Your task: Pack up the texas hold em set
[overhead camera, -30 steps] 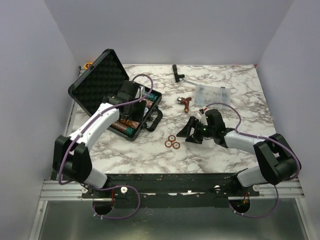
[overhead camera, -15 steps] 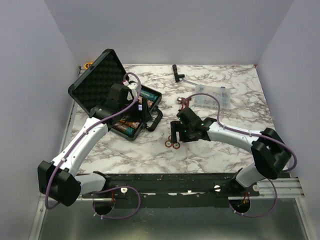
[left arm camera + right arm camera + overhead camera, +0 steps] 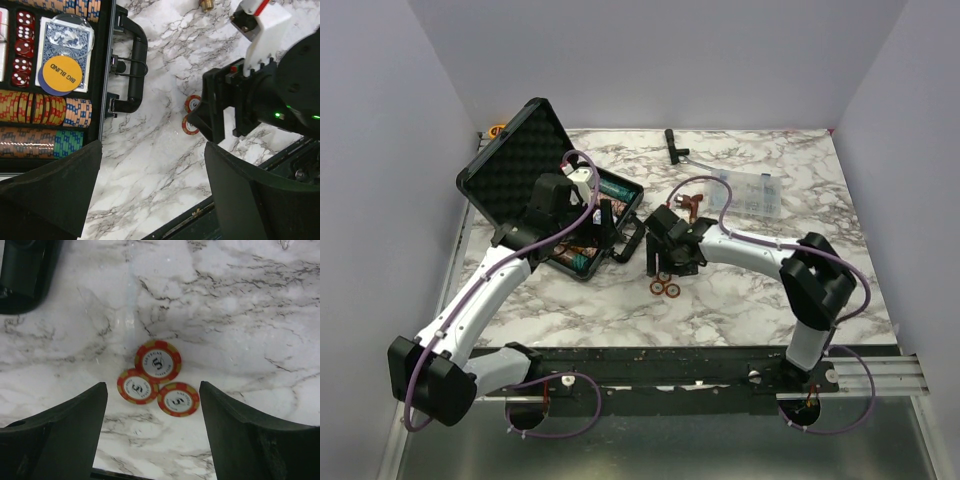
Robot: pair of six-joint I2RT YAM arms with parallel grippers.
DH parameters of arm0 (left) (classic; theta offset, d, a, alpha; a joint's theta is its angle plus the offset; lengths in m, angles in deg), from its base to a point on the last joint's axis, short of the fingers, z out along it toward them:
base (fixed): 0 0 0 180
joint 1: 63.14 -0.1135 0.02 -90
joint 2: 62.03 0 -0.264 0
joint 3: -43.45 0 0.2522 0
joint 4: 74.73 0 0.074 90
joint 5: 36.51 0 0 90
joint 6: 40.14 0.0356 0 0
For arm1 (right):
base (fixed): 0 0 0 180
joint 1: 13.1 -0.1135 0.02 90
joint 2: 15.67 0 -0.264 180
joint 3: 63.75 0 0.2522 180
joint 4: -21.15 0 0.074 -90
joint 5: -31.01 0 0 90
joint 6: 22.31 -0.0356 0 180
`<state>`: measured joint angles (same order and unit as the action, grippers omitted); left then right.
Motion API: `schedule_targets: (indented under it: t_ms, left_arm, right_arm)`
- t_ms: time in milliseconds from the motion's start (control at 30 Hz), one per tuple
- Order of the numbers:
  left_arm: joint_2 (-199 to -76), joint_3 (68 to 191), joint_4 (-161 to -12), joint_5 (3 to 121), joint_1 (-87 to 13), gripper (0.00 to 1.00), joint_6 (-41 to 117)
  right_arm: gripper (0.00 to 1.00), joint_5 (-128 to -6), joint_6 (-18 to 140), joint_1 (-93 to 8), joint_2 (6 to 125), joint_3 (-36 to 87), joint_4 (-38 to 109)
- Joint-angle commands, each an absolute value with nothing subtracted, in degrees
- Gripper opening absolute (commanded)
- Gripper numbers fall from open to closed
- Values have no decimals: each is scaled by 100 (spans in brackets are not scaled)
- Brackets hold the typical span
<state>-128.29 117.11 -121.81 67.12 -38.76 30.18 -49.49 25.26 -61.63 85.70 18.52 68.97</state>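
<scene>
— How many loose chips did we count on the white marbled worktop (image 3: 740, 300)?

— Three round red-and-yellow poker chips (image 3: 157, 361), each marked with a 5, bunched close together. They lay under the right pincer (image 3: 152, 390), whose two black fingers stood wide apart, holding nothing.

— And the left pincer (image 3: 154, 150)?

— It was spread wide too, and empty, above bare worktop near the carry handle (image 3: 131, 70) of the black hard plastic briefcase (image 3: 106, 50). From its camera we made out only two of the three chips, because the right pincer covered the rest.

— Where was the case itself?

— Open at the far left of the worktop, with its one egg-crate foam lid (image 3: 515, 160) tilted up. Inside we counted one blue card deck (image 3: 65, 47), one yellow round "BIG BLIND" disc (image 3: 61, 75) overlapping it, a column of red dice (image 3: 21, 47), and two full rows of multicoloured chips (image 3: 45, 111).

— Anything else?

— One clear plastic compartment box (image 3: 750, 190) and one black T-shaped tool (image 3: 675, 145), both well apart from the case.
</scene>
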Motion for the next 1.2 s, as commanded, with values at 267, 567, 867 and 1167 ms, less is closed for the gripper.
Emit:
schedule_targets:
  t_ms: [267,567,867,1167]
  left_arm:
    - [-12352,11723,-12209,6413,-3932,83,3305]
    - [-12262,11720,-12244,6489,-3952,83,3359]
    - [-12208,11722,-12237,6525,-3983,83,3369]
    - [-12323,11681,-12215,6549,-3985,83,3344]
  right_arm:
    - [66,-4377,1138,-6197,9831,3025,8238]
    - [58,-4125,1006,-6291,10230,3364,8559]
    - [47,-4111,981,-6381,10462,3430,8697]
    - [31,-4057,1016,-6383,10111,3119,8115]
